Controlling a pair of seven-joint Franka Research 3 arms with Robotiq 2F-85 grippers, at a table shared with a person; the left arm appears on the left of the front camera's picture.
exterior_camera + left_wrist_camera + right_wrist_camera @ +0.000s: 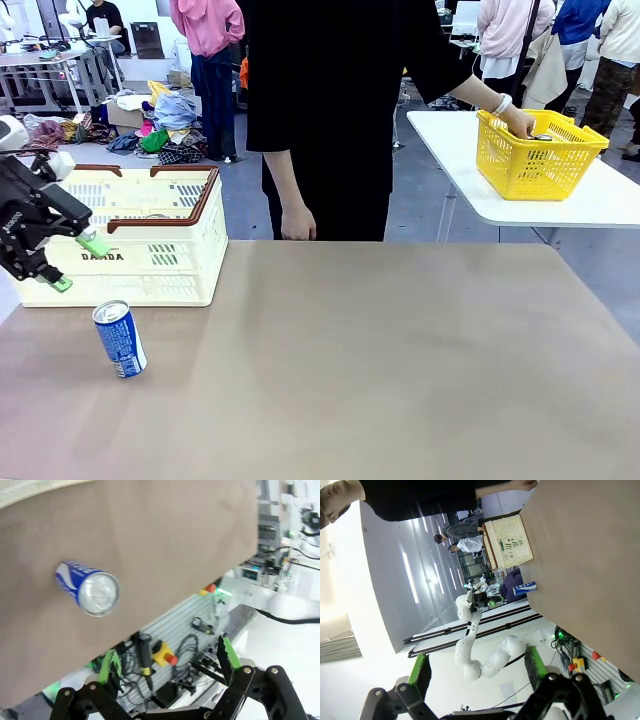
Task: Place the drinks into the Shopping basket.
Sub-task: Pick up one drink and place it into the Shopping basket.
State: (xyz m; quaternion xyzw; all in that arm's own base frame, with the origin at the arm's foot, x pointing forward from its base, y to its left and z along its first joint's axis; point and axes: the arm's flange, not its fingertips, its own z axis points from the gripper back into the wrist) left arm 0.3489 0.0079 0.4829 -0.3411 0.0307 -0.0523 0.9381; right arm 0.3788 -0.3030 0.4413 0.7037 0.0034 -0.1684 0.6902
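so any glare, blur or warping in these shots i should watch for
Front view: evenly lit and sharp, the blue can throwing only a faint shadow on the table. Left wrist view: the can's silver top catches glare and its print looks slightly soft. Right wrist view: rolled sideways, with a washed-out white area on the left; the Shopping basket looks small.

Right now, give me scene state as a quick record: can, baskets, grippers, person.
Shopping basket: cream, at the far left corner of the table
blue can: upright on the table, in front of the Shopping basket, not touching it
left gripper: open, empty, above and left of the blue can
right gripper: open, empty
person: at the far side, one hand in a yellow basket on a white side table
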